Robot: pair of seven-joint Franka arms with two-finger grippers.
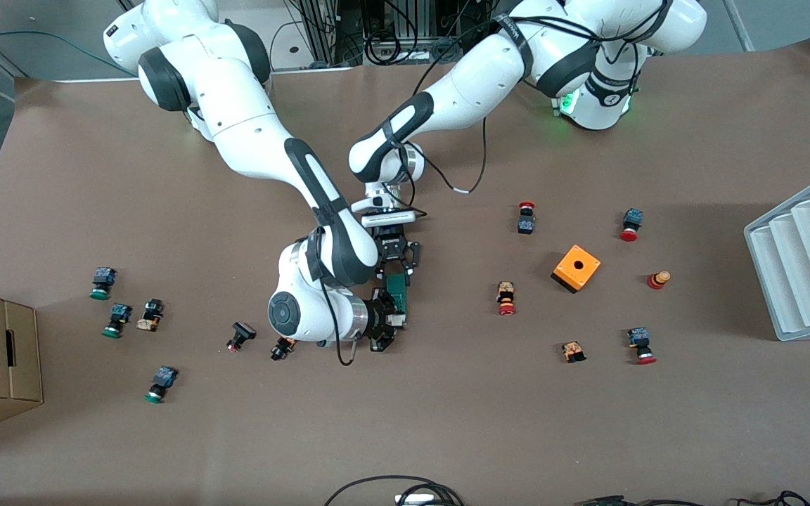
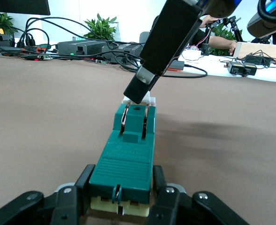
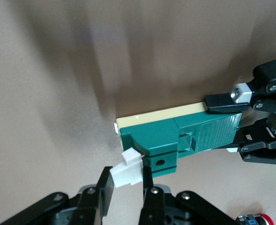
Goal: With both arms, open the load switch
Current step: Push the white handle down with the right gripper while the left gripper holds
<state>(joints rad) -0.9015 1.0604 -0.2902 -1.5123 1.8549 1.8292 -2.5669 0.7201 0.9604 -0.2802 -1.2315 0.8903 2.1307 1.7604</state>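
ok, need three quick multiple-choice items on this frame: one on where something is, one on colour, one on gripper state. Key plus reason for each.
1. Where does the slim green rectangular load switch lie?
A. in the grey ridged tray
B. on the brown table between both grippers
C. on the cardboard box

2. What colour is the cube box with a hole?
A. orange
B. blue
C. white

3. What is the left gripper doing?
A. hanging open over the table
B. shut on a red push-button
C. shut on the load switch's end

Key: 1 B, both grippers meet at it. 2 A, plainly orange. 3 C, its fingers clamp the body's sides, while the right gripper pinches the white end piece.
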